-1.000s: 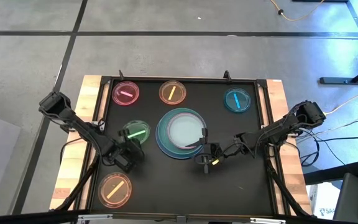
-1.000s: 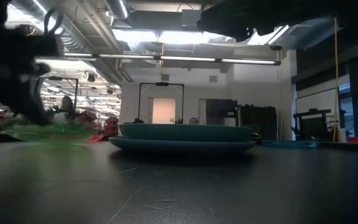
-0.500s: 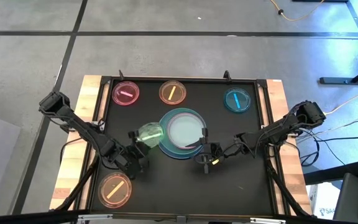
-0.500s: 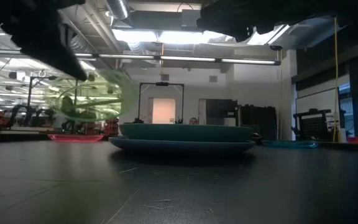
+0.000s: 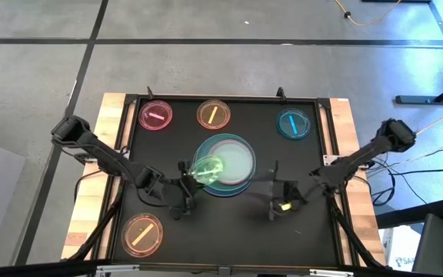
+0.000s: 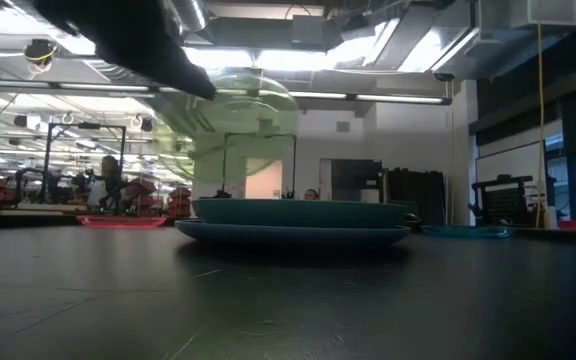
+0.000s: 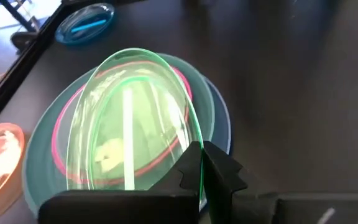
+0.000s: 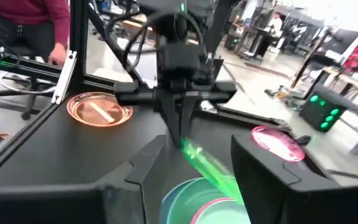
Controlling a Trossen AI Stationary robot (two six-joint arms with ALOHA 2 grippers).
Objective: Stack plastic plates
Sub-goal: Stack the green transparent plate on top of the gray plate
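The small green translucent plate with a bright stripe is in the air, tilted, over the left part of the stack. My left gripper is shut on it. In the stack a white plate lies in a hot-pink one, on teal and light-blue large plates. In the low view the green plate hangs above the stack. My right gripper is open, right of and nearer than the stack, holding nothing. My left gripper pinches the green plate's rim between its two fingers, at the edge nearest the arm. The fingers come from the table's near-left side, slanting. The plate is lifted clear and tilted, reaching out from the fingers over the stack.
Small plates lie flat on the black mat: pink and orange along the far edge, cyan at the far right, another orange one at the near left. A raised black frame borders the mat. People show beyond the table.
My left gripper has carried the green plate off the mat, up and to the right, from left of the stack to above the stack's left part; the plate has tipped as it rose. My right gripper has drawn back from the stack toward the near right.
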